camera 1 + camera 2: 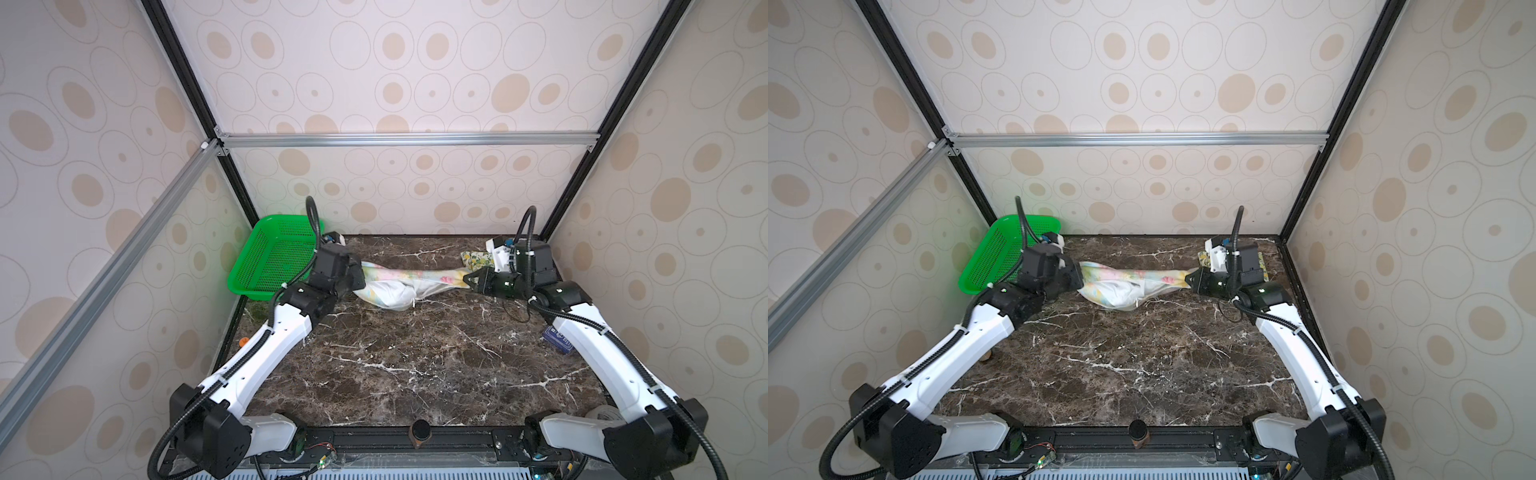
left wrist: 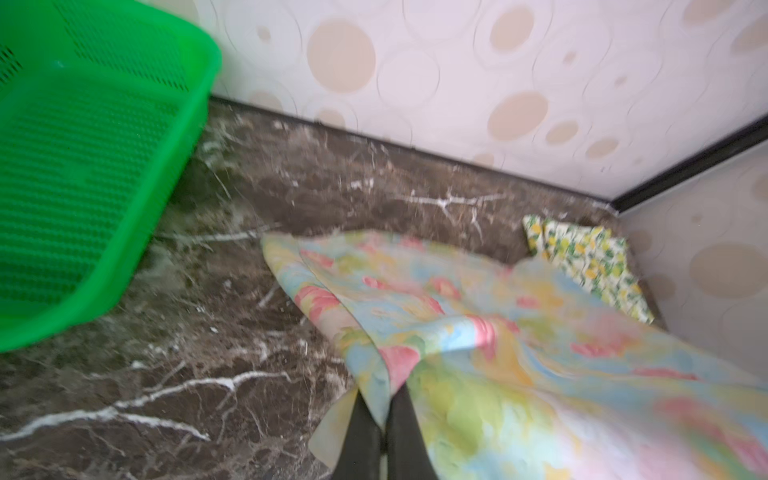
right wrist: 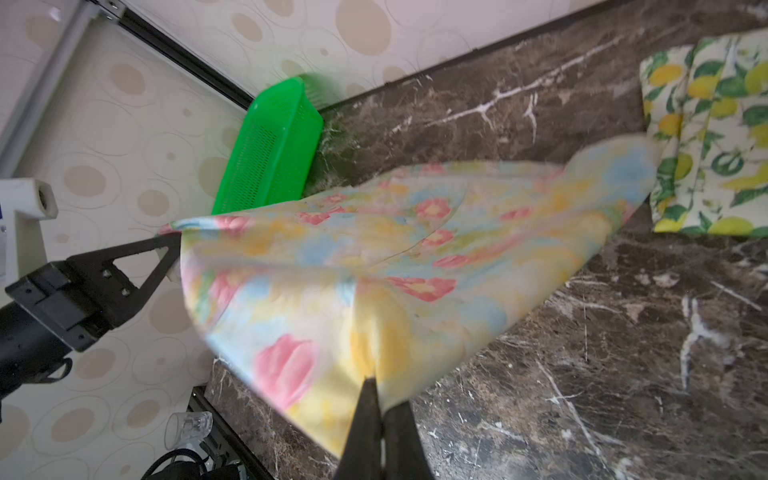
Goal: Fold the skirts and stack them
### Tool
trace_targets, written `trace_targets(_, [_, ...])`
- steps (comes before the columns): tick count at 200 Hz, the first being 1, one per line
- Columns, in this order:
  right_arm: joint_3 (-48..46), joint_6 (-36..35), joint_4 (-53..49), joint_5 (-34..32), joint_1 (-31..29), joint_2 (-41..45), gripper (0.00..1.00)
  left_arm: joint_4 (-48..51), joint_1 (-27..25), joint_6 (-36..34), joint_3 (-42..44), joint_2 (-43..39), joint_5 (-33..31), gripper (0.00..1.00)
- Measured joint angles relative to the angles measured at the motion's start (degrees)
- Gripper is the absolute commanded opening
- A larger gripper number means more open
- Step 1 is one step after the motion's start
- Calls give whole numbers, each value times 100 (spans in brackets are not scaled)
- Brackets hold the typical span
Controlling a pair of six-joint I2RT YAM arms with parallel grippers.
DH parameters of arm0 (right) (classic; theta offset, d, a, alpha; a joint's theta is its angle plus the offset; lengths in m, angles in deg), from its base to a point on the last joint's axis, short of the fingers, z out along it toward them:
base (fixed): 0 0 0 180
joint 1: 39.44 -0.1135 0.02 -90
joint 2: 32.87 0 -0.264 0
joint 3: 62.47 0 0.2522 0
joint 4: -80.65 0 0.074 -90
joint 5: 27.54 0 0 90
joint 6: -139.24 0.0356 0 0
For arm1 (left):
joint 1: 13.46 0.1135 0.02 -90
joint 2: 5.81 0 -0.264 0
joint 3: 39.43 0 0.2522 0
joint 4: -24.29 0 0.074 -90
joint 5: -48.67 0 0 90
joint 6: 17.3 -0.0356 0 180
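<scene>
The pastel blue-yellow skirt with pink flowers (image 1: 407,278) (image 1: 1133,279) is stretched between both grippers at the back of the marble table, and its white-lined middle sags toward the tabletop. My left gripper (image 1: 360,283) (image 2: 384,401) is shut on the skirt's left end. My right gripper (image 1: 468,279) (image 3: 377,386) is shut on its right end. From the right wrist, the left gripper (image 3: 171,249) shows pinching the far corner. The lemon-print skirt (image 1: 478,259) (image 2: 590,257) (image 3: 715,137) lies folded flat in the back right corner, partly hidden behind my right wrist.
A green mesh basket (image 1: 274,253) (image 1: 992,257) (image 2: 83,166) leans tilted in the back left corner. A small blue box (image 1: 557,338) lies under the right arm by the right wall. An orange bit (image 1: 244,341) sits at the table's left edge. Patterned walls close three sides.
</scene>
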Motion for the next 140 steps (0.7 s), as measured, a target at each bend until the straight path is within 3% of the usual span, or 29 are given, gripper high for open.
trace_targets(23, [39, 175, 107, 398, -94, 107, 0, 238, 315, -201, -800, -7, 127, 0])
trace_targets(48, [-264, 557, 511, 496, -638, 79, 0, 496, 431, -490, -1982, 452, 140, 0])
trace_targets(101, [-538, 1390, 2041, 114, -2481, -422, 0, 573, 407, -839, -4986, 2708, 538, 0])
trace_targets(140, [-1250, 1943, 3397, -671, -3136, -592, 0, 721, -313, -1034, -6360, 4428, 1019, 0])
